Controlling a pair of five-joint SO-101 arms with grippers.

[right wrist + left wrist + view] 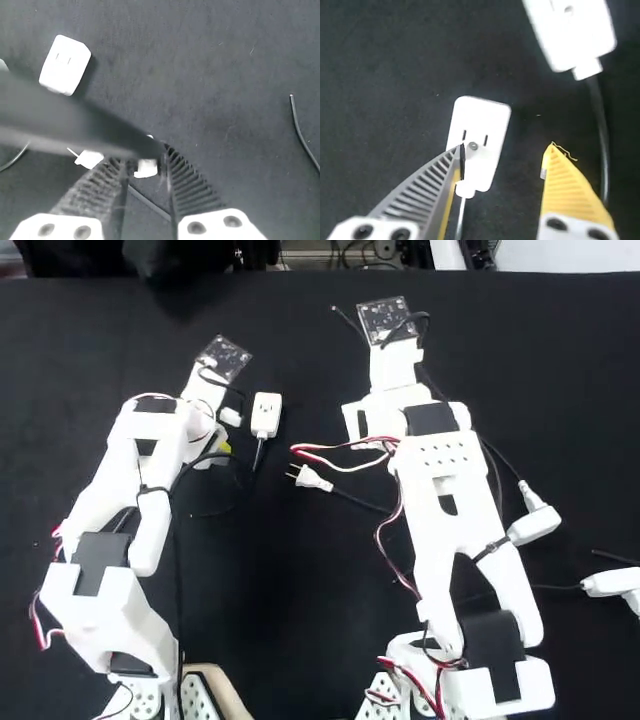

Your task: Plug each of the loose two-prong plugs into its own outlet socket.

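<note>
The left gripper [505, 147] stands released, its grey ribbed finger [422, 187] and yellow ribbed finger [567, 185] spread either side of a small white oblong outlet socket [479, 135] lying on the black table [380, 60]. The grey tip touches the socket's face beside its 2 slots. In the high view the left arm hides most of this socket. Near it lies a second white outlet socket with a black cord [265, 415], blurred and cut off in the left wrist view. A loose white two-prong plug [312, 480] lies between the arms, its cord running under the right arm. The right gripper [146, 156] sits about a small white piece [146, 170], but a blurred black cable [60, 127] crosses in front, and I cannot tell whether it grips. 2 more white corded pieces [530, 522] toward the table's right edge are too small to identify.
</note>
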